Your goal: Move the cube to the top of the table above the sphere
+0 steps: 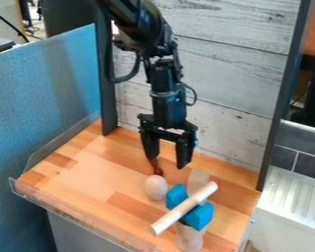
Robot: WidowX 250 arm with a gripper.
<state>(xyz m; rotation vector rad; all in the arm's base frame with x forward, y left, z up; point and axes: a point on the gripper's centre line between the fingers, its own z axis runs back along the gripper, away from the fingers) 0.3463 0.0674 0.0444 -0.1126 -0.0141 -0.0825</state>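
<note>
Around the centre of the frame, the gripper (167,163) is spread wide, with nothing held. Below it the sphere (155,187) is seen; at lower right, beside the blue pieces (198,215), a pale block (198,180), probably the cube, seems still to be moved.

The tool (168,165) hangs open over the table (88,170) — near the pale sphere (155,188).

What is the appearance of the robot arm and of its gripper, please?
The arm is black, built of jointed segments, with a thick black cable looping at one side and a thinner one at the other. The gripper is also black, with two tapering fingers.
</note>
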